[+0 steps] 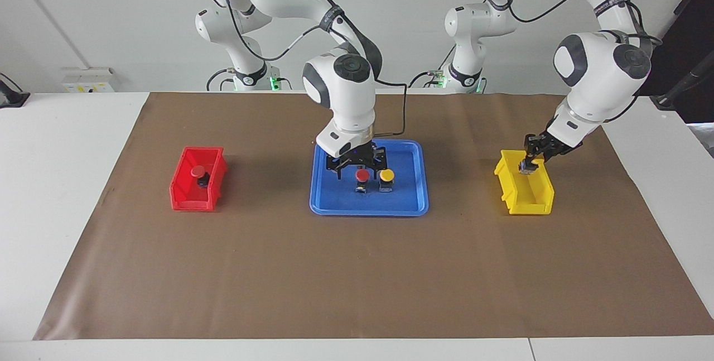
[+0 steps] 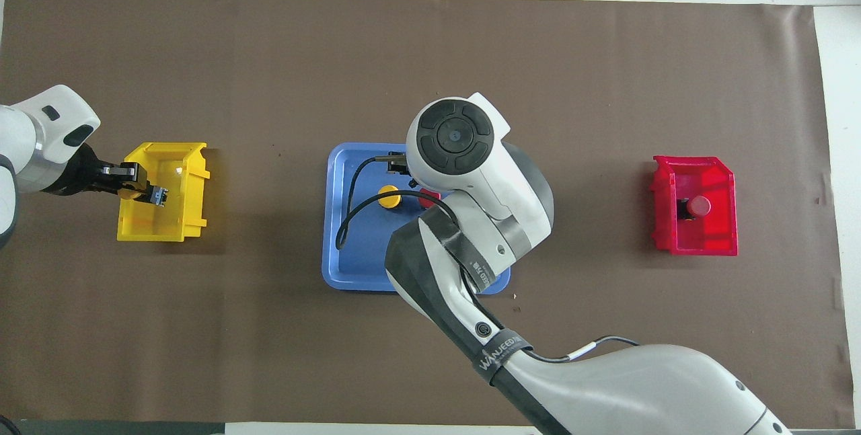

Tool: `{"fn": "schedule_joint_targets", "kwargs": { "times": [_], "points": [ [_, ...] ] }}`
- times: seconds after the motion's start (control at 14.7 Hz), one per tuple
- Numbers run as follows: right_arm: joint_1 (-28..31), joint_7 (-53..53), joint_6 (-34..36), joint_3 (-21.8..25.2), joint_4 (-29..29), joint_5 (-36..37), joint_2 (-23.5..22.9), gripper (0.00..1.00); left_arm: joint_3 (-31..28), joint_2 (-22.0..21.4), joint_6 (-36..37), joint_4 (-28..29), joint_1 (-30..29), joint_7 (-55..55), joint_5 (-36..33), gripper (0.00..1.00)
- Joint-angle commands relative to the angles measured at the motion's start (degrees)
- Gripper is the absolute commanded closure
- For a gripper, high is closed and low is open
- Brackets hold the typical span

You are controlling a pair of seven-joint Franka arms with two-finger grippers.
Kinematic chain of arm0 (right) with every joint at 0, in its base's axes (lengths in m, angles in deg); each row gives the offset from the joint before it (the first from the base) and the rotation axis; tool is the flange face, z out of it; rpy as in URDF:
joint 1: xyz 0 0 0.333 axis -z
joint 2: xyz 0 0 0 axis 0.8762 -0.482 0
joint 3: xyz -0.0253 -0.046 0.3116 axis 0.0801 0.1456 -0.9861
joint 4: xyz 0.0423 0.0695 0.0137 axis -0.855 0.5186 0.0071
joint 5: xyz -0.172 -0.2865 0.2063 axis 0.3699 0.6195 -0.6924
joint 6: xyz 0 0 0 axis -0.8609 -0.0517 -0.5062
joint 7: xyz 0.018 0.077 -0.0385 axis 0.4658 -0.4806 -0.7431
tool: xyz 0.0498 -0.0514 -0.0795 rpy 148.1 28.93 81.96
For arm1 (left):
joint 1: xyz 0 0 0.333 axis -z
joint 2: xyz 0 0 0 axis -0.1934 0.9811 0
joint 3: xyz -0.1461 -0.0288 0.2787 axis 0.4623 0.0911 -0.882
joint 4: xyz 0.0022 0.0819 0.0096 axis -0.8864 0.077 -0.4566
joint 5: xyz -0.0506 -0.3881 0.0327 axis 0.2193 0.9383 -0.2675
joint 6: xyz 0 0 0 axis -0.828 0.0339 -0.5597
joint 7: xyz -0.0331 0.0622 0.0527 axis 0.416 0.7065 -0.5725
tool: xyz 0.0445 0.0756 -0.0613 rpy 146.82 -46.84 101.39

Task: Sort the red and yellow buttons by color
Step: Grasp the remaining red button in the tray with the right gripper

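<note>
- Where the right arm reaches over the blue tray, its right gripper hangs with fingers spread wide just above the tray's two buttons, holding nothing.
- Red button and yellow button stand upright just beside each other near the tray's middle, the red one toward the right arm's end.
- Left gripper is above the yellow bin at its robot-side end, clamped on a small grey-and-black button base; its cap colour cannot be told against the bin.
- Red bin holds one second red button, lying tilted on the bin floor.
- Both bins sit well apart from the tray on the brown mat, one toward each end of the table; bare mat lies between them and along the edge farthest from the robots.
- Overhead, the right arm's wrist hides most of the tray's red button and the gripper itself; the facing view shows both caps clear.
- The facing view hides the held base partly within the left gripper; overhead it shows over the bin floor.
</note>
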State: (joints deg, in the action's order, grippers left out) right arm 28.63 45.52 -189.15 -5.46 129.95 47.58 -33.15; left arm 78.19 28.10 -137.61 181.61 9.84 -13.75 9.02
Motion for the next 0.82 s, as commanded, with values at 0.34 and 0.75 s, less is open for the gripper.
{"fn": "schedule_joint_targets", "kwargs": {
  "times": [0.34, 0.75],
  "points": [
    [-1.02, 0.96, -1.00, 0.19, 2.38, 1.05, -0.24, 0.20, 0.32, -2.28, -7.57, 9.50, -0.53, -2.66, -1.71, 0.98],
    [-1.46, 1.13, -5.13, 0.19, 7.22, 1.05, 0.99, 0.28, 0.32, -1.40, -12.15, 11.79, -2.20, -1.87, -1.71, 0.92]
  ]
}}
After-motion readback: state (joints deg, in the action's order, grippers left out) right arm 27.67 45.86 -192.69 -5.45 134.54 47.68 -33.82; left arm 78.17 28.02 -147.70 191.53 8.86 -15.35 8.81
